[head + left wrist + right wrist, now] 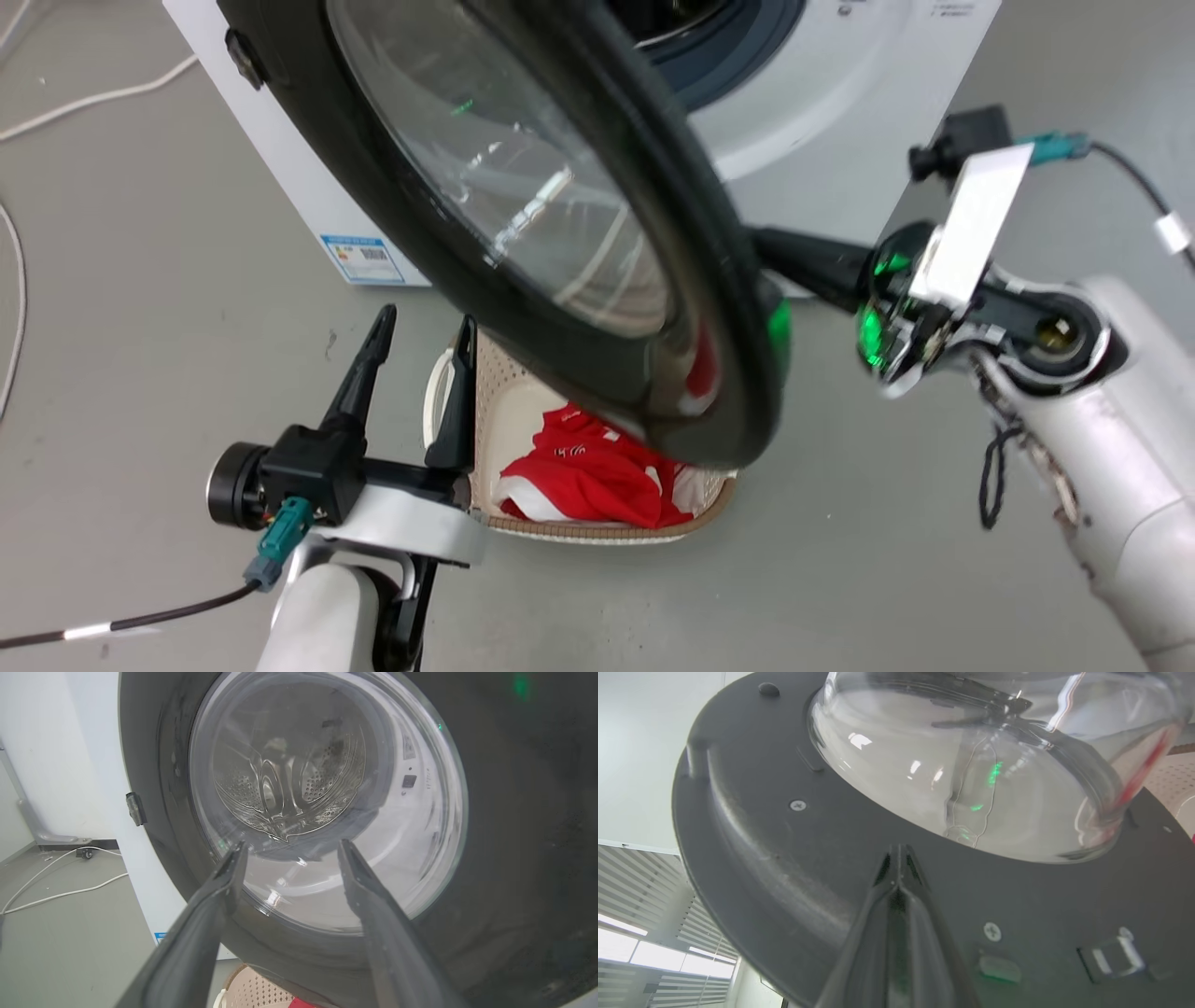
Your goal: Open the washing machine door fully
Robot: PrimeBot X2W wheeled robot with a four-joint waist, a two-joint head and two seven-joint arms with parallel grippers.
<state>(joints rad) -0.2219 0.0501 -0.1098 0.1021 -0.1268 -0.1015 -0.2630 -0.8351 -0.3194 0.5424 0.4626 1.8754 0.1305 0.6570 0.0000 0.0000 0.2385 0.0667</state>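
While the right gripper's (897,858) fingers lie pressed together, holding nothing, their tips appear to rest on the inner face of the washing machine door (523,205), just below its glass bowl (971,765). Door partly open, hung from the left edge of the washing machine (822,84); it lies to this gripper's left. Left gripper (425,327), spread wide and empty, faces the outer side above the laundry basket (495,392). Judgement: right arm is nearer, so it pushes leftward.
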